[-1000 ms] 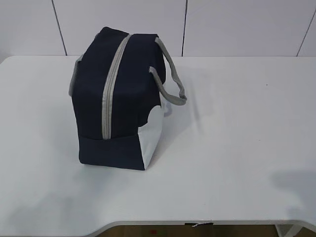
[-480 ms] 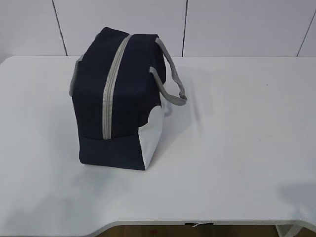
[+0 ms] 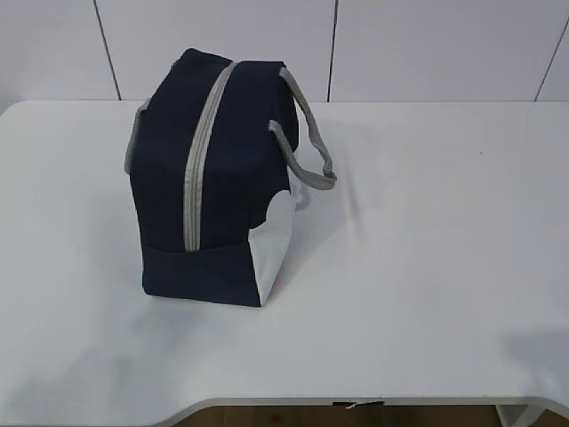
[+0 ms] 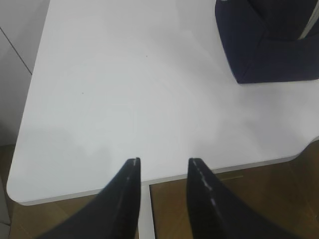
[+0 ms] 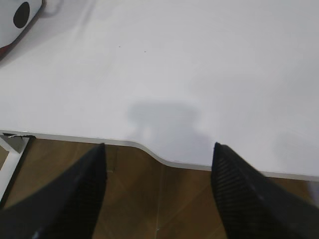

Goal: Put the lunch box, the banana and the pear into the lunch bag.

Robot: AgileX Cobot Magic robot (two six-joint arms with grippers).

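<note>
The navy-blue lunch bag (image 3: 218, 178) stands on the white table (image 3: 427, 231), left of the middle, with its grey zipper (image 3: 197, 160) shut and its grey strap handles hanging at the sides. A corner of the bag shows at the top right of the left wrist view (image 4: 269, 40). The lunch box, the banana and the pear are out of view. My left gripper (image 4: 163, 160) is open and empty over the table's front edge. My right gripper (image 5: 159, 145) is wide open and empty over the front edge. Neither gripper shows in the exterior view.
The table's front edge has a curved cut-out (image 5: 149, 149), with brown wooden floor (image 5: 159, 199) below. A white wall with panel seams (image 3: 333, 49) stands behind the table. The bag's white side panel with a dark round spot (image 5: 20, 15) shows at the top left of the right wrist view.
The shadow at the table's front right corner has shrunk toward the edge. The bag has not moved.
</note>
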